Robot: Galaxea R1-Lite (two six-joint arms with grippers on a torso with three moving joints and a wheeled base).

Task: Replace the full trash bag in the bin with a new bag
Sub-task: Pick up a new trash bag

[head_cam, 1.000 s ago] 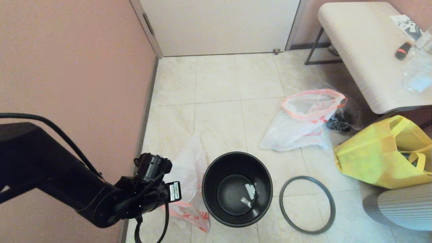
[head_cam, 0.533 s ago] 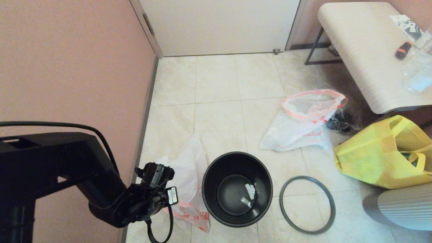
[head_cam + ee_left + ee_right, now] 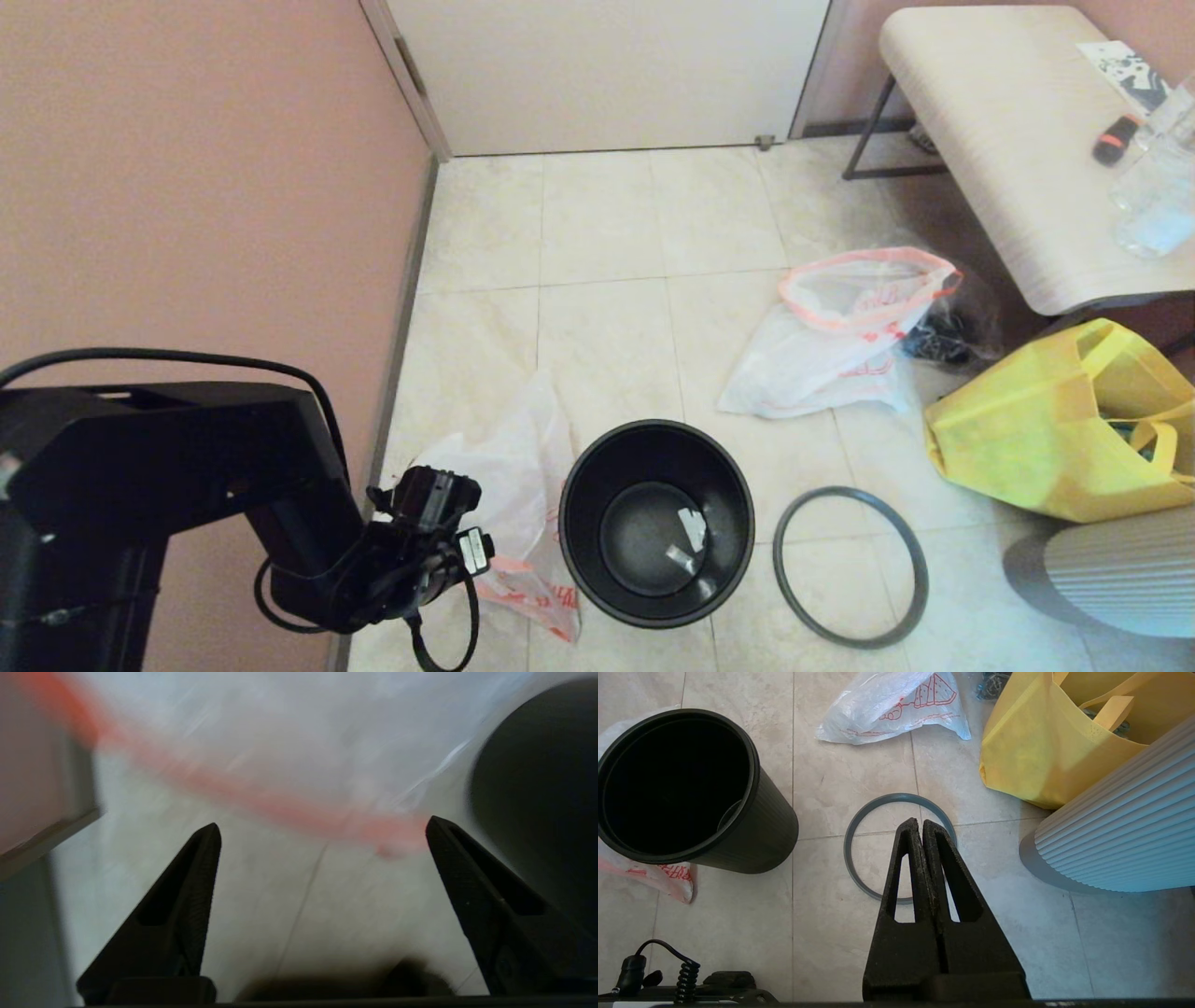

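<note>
The bin (image 3: 656, 523) stands upright on the floor (image 3: 607, 243), empty of any liner, w/ a few scraps at its bottom. Its hoop (image 3: 850, 567) lies flat on the tiles just beside it, on the robot's right. A thin clear bag w/ a red-orange edge (image 3: 518, 504) lies crumpled on the floor against the bin's left side, near the wall (image 3: 205, 159).

The left pincer (image 3: 322, 830) hangs low over that bag, its jaws spread wide w/ nothing between them — the red edge sits just past the fingertips (image 3: 208, 835), not gripped. The right pincer (image 3: 921, 826) is parked w/ its jaws pressed together, empty, above the hoop.

Risks, as a judgement:
- Film is thin & slack — a close from here may pinch only one layer or miss the edge, so the bag slides out on the lift.
- Bag is partly trapped under/against the bin; a pull could drag or tip the bin, which looks light.
- Left arm works close to the wall & skirting — little room to swing, a bump is possible.
- If the bag goes in w/o its mouth opened, it will bunch inside & the hoop won't seat over it.
- A second printed bag (image 3: 840, 345) & a yellow tote (image 3: 1046, 439) lie nearby — easy to mix up which bag is the new one.
</note>
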